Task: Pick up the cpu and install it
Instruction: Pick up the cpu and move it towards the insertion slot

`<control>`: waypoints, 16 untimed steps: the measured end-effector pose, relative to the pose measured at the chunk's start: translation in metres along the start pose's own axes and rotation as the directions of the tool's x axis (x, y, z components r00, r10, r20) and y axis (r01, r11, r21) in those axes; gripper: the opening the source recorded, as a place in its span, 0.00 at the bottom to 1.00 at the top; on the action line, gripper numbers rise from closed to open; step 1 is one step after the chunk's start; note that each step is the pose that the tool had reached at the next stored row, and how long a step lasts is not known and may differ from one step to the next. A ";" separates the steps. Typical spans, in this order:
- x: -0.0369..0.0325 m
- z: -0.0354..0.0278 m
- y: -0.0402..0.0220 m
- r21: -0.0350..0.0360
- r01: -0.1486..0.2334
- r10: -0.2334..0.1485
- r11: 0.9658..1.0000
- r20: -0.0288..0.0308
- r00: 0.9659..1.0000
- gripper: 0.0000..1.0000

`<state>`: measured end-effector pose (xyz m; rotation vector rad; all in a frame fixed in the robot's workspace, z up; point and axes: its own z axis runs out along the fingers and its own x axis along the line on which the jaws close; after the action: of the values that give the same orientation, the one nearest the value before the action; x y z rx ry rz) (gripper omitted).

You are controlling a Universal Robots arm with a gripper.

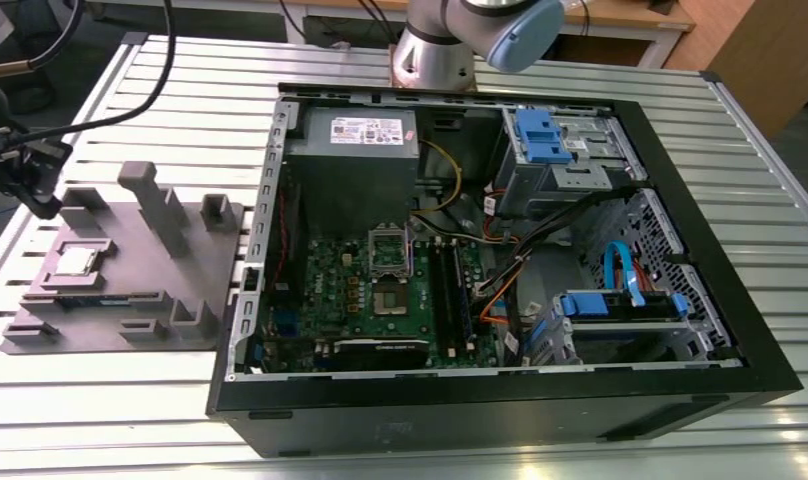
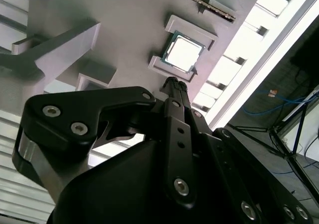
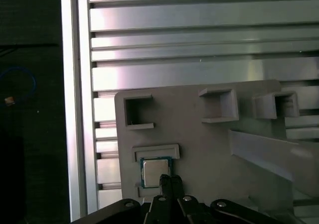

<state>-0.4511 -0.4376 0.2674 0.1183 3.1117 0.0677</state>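
Observation:
The cpu [image 1: 81, 261] is a small silver square chip lying flat in a pocket of the grey fixture plate [image 1: 124, 320], at the exterior view's left, outside the computer case [image 1: 511, 400]. In both wrist views the cpu [image 2: 183, 53] [image 3: 153, 169] sits between two raised grey brackets. My gripper [image 1: 31, 178] hovers above the fixture's far corner, a little way from the chip. Its black fingers [image 2: 174, 84] [image 3: 168, 180] are pressed together with nothing between them, their tips just beside the chip in the wrist views.
The open case holds a green motherboard with the socket frame [image 1: 388, 298], a power supply [image 1: 355, 135] and blue drive brackets [image 1: 538, 135]. Tall grey posts [image 1: 151, 205] rise from the fixture. A narrow memory stick [image 2: 204, 2] lies near the chip. The slatted table edge [image 3: 75, 109] is close.

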 end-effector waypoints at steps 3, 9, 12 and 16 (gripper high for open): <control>0.0025 0.0052 -0.0007 0.000 0.000 0.000 1.000 0.000 1.000 0.11; 0.0077 0.0160 -0.0031 0.000 0.000 0.000 1.000 -0.001 1.000 0.11; 0.0092 0.0214 -0.0050 0.000 0.000 0.000 1.000 -0.003 1.000 0.11; 0.0096 0.0353 -0.0096 0.001 0.000 0.000 1.000 -0.009 1.000 0.11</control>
<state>-0.4604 -0.4449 0.2314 0.1189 3.1203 0.0674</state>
